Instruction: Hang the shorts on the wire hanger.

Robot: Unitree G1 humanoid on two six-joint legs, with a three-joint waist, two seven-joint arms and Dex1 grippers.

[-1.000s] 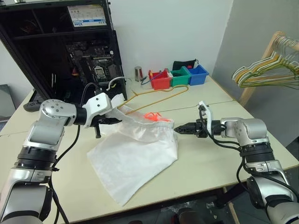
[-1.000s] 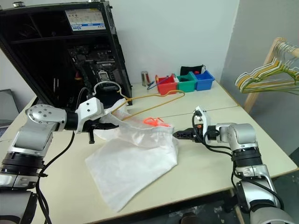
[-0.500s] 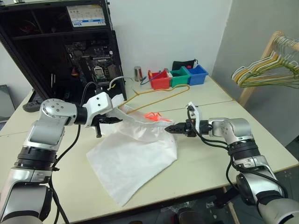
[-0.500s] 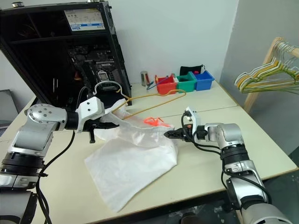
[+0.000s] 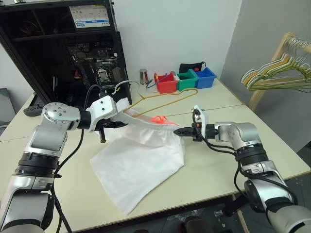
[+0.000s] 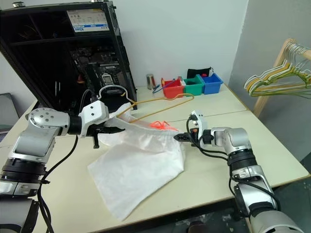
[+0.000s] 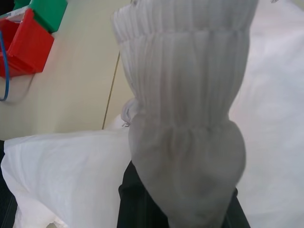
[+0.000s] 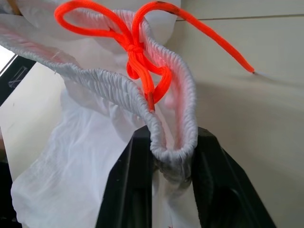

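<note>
- A big pale table (image 5: 214, 170) fills the middle and bottom of the head views.
- A black computer case (image 5: 63, 48) stands open at the upper left.
- The white shorts (image 5: 141, 160) are in the middle. Their waistband is held up off the table between the two arms, and the rest hangs down and lies on the table.
- The left gripper (image 5: 119, 124), left of center, is pinched tight on one end of the waistband. In its wrist view the band drapes over its fingers.
- The right gripper (image 5: 180, 131), right of center, has its two black fingers (image 8: 128, 190) squeezed on the other end of the waistband.
- The wire hanger (image 5: 165, 98) lies on the table just above the shorts, with one end going into their open waistband.
- Red, green and blue bins (image 5: 186, 80) sit at the upper middle.
- An orange drawstring (image 8: 135, 52) is tied in a bow on the band, near the right gripper.
</note>
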